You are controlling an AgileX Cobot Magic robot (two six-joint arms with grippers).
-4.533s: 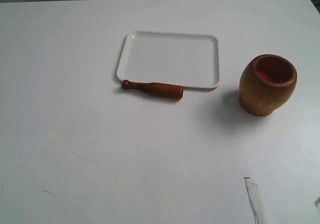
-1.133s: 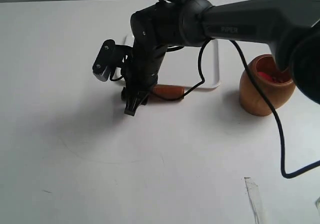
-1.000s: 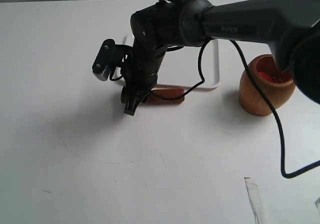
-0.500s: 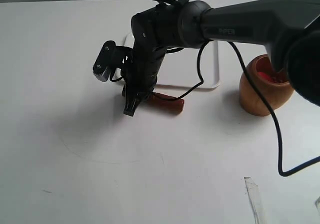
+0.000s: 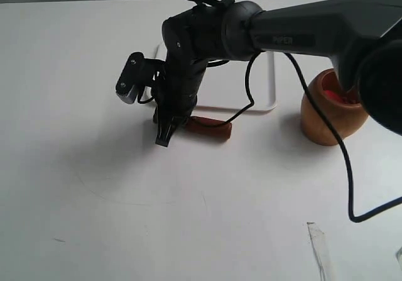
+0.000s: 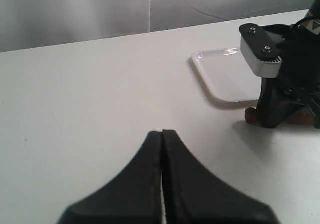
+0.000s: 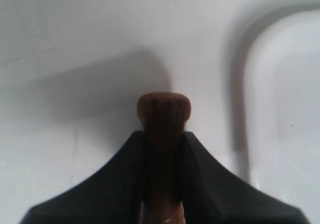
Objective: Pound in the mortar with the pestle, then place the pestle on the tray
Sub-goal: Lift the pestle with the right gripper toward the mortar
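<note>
Your right pincer grips the thin neck of the smooth wooden pestle, which lies on the white counter just beside the flat tray. Your left pincer is pressed together and holds nothing. The rounded mortar stands apart.

Arm shell: matte black rounded tubular arm, faint pale lettering on its side, too blurred to read.
Cable: thin black cable looping off it.
Camera block: small black box with light grey face, two dark screws.
Right gripper: black tapering fingers, finely ribbed inner edges.
Left gripper: black, same wedge shape.
</note>
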